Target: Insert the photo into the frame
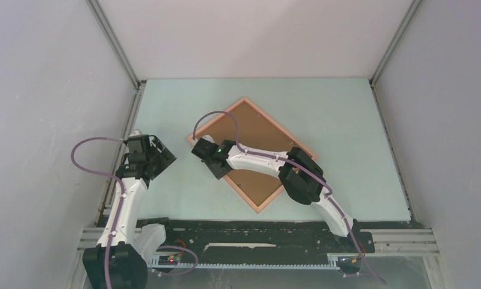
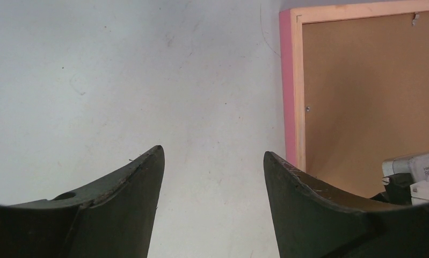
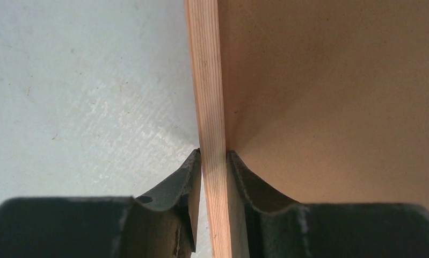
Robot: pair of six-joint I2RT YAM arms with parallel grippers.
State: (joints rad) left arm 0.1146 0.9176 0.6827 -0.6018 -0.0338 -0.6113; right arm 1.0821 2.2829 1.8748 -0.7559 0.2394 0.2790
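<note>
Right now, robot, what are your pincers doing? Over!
Left pincer open, empty, beside the frame. Right pincer shut on the frame's edge. Photo not in sight. Nothing blocking.

A robotics lab cell. Grey panels enclose a green surface, with 2 arms bolted to rails.

light: bright, even, diffuse | shadows: soft, faint | blur: right tool soft-edged at frame bottom
</note>
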